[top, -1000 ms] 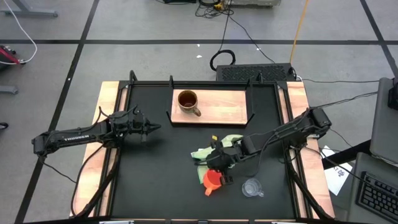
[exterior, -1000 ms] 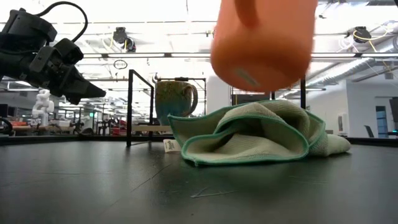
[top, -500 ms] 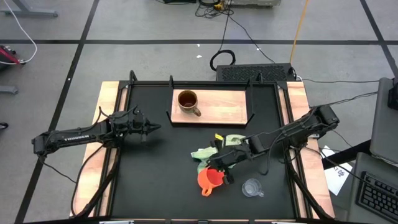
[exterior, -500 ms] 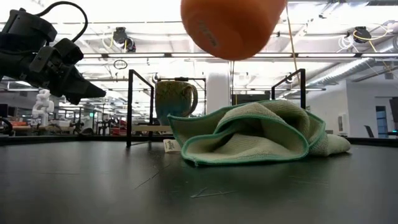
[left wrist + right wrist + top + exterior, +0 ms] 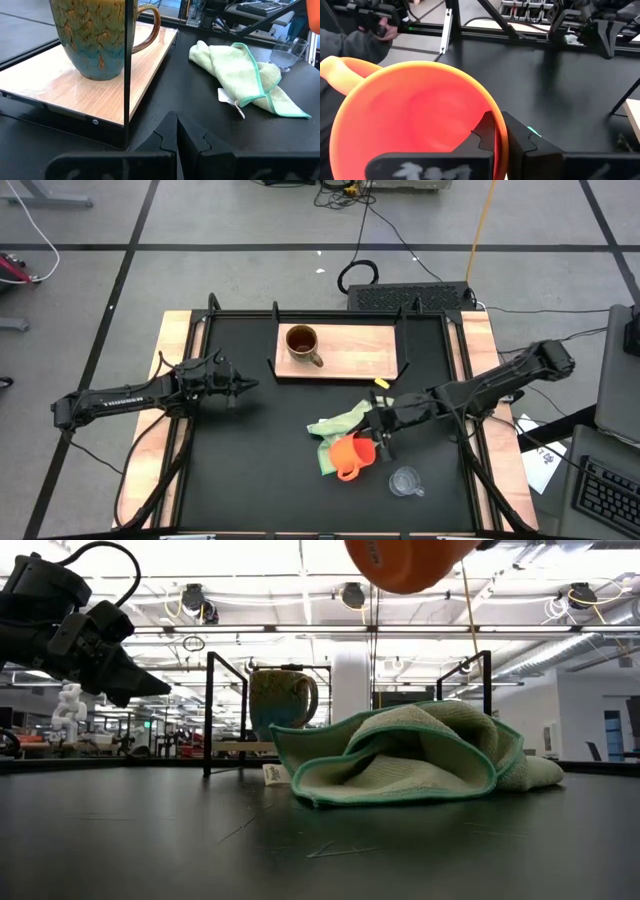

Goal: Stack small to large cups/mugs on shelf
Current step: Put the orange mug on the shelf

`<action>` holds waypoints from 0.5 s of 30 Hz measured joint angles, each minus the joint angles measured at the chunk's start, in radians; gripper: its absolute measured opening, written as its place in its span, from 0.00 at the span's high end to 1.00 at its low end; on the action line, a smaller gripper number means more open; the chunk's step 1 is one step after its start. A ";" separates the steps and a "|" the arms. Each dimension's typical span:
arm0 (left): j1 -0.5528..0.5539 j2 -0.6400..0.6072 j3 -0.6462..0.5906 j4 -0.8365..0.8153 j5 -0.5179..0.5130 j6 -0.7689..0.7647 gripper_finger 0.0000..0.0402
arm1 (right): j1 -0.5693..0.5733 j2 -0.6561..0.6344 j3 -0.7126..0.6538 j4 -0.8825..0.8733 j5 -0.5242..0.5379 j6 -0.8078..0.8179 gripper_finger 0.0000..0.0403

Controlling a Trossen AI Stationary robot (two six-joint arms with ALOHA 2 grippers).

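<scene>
One of three on shelf (image 5: 350, 352): brown mug (image 5: 303, 344). Right hand (image 5: 376, 434) clamps orange cup (image 5: 347, 455) by rim, airborne above cloth (image 5: 335, 427). Glass cup (image 5: 404, 481) untouched on surface (image 5: 250, 470). Left hand (image 5: 243, 386) clenched, idle beside shelf.

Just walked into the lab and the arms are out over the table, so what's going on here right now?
The right claw is shut on the rim of a small orange cup with a handle, holding it in the air above a crumpled light green cloth. A glossy brown mug already stands on the light wooden shelf board. A small clear glass cup waits on the black tabletop. The left claw hangs shut, left of the shelf.
</scene>
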 joint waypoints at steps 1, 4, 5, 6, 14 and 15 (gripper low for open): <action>0.000 0.000 0.000 0.000 0.000 0.000 0.99 | -0.002 -0.010 -0.008 -0.001 0.000 0.002 0.99; 0.000 0.000 0.000 0.000 0.000 -0.003 0.99 | -0.007 -0.022 -0.021 0.003 0.000 0.003 1.00; 0.000 0.000 0.000 0.000 0.000 -0.006 0.99 | -0.010 -0.022 -0.026 0.004 0.000 0.002 1.00; 0.000 0.000 0.000 0.000 0.000 -0.006 0.99 | -0.011 -0.021 -0.032 0.005 0.000 0.001 1.00; 0.000 0.000 0.000 0.000 0.000 -0.007 0.99 | -0.058 -0.023 -0.077 0.053 0.000 -0.008 1.00; 0.000 0.000 0.000 0.000 0.000 -0.007 0.99 | -0.066 -0.023 -0.079 0.052 0.001 -0.011 1.00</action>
